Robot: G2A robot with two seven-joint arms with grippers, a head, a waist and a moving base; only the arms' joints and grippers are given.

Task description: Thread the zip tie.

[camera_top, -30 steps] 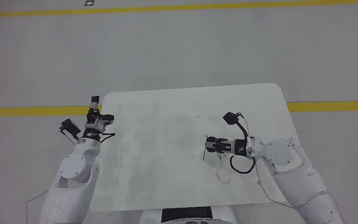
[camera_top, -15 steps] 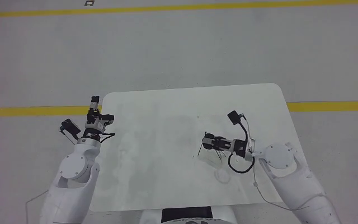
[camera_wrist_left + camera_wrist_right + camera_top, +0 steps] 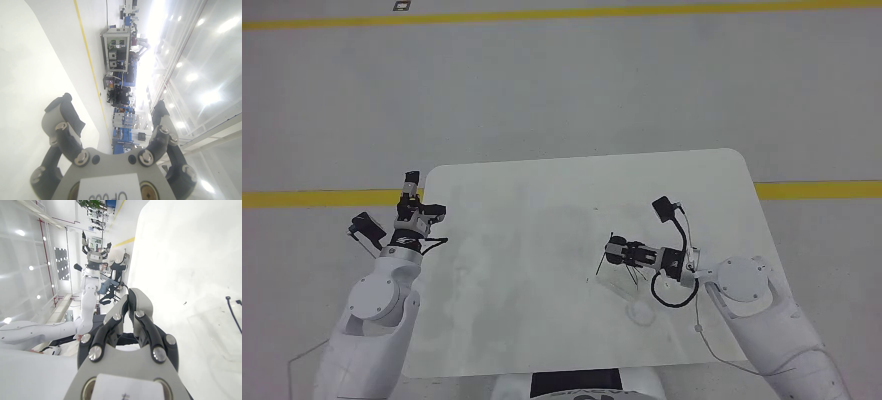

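Zip tie point(image 3: 600, 268) (black) pinched between right gripper's point(image 3: 130, 294) fingers point(image 3: 141, 302)

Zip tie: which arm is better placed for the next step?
Right, probably. The right gripper is shut on the zip tie over the table; the left gripper sits open at the table's left edge, far from it.

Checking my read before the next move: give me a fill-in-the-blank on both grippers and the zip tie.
1. The right gripper has its jaws ___ on a thin black zip tie.
2. The left gripper has its jaws ___, holding nothing.
3. The left gripper sits by the edge of the ___ table.

Missing words: shut; open; white.
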